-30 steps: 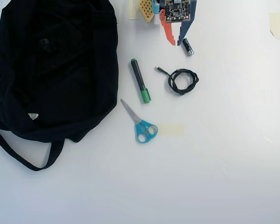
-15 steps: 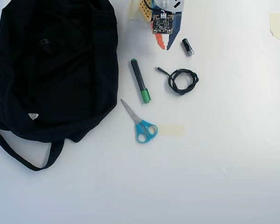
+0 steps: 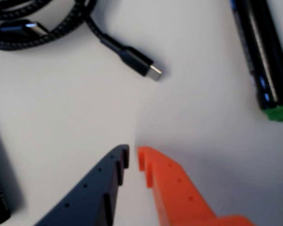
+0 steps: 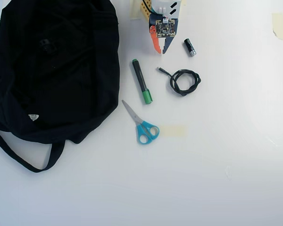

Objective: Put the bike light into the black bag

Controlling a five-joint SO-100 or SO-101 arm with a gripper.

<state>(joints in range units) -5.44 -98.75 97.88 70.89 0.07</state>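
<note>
Black fabric fills the left of the overhead view: the bag (image 4: 56, 70) lies flat w/ its long strap looping out below and a small white tag near its lower edge. On top of the bag, upper left, sits a small dark lump w/ a ring shape, prob. the bike light (image 4: 46, 45), though it's hard to make out against the cloth. Gripper (image 4: 161, 50) hangs at the top centre, well apart from the bag, fingers nearly together w/ only a thin gap, holding nothing. Wrist view confirms: orange finger (image 3: 174, 188) and dark blue finger (image 3: 92, 193) almost touching at the tips over bare white table (image 4: 217, 165). Just right of the gripper, a small black-and-silver cylinder (image 4: 189, 47). Below it, a coiled black cable (image 4: 184, 81), plug end pointing left. Green-capped marker (image 4: 141, 81) lies between cable and bag; blue-handled scissors (image 4: 141, 123) below that, beside a strip of tape (image 4: 173, 130).
</note>
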